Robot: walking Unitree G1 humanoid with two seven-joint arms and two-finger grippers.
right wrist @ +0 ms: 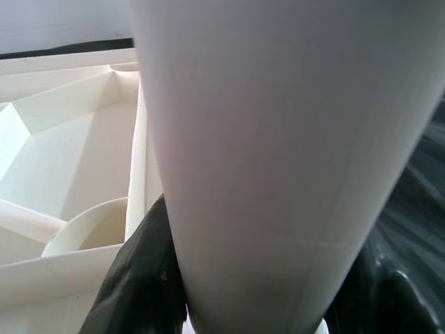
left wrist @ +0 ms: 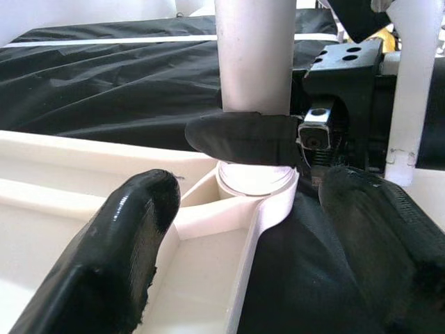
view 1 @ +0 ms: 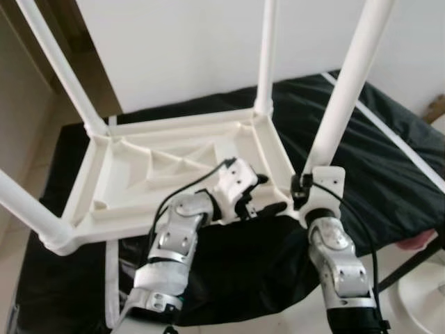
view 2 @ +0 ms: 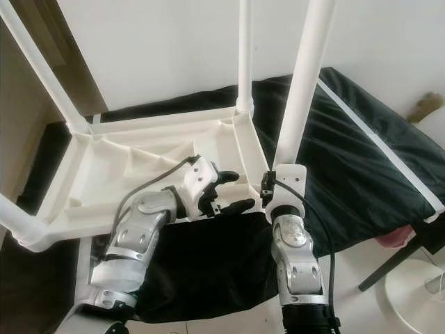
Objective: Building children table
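White wall stands behind a black sheet (view 1: 389,160) that covers the surface, with pale floor showing at the near edge. On the sheet lies the white plastic table (view 1: 139,174), turned upside down, its ribbed underside facing up and its near rim hanging close to the sheet's edge. Four white legs rise from its corners: one at the far left (view 1: 59,66), one at the far right (view 1: 266,49), one at the near left (view 1: 24,205) that runs out of view, and the near-right leg (view 1: 351,76), which leans slightly to the right.

The right claw (left wrist: 278,139) is clenched around the foot of the near-right leg, just above the corner socket (left wrist: 254,184); in the right wrist view the leg (right wrist: 292,153) runs between its black fingers (right wrist: 142,278), which press on both sides. The left wrist view shows one right finger lying across the leg, touching it, with the round socket rim right beneath.

The left claw (view 2: 226,191) is released, its two fingers spread apart. It hovers over the table's near-right corner, beside the right claw, one finger over the inside of the tray-like underside and the other over the black sheet past the rim. Whether it touches the rim cannot be told.

A white round base (view 1: 424,292) stands on the floor at the lower right.
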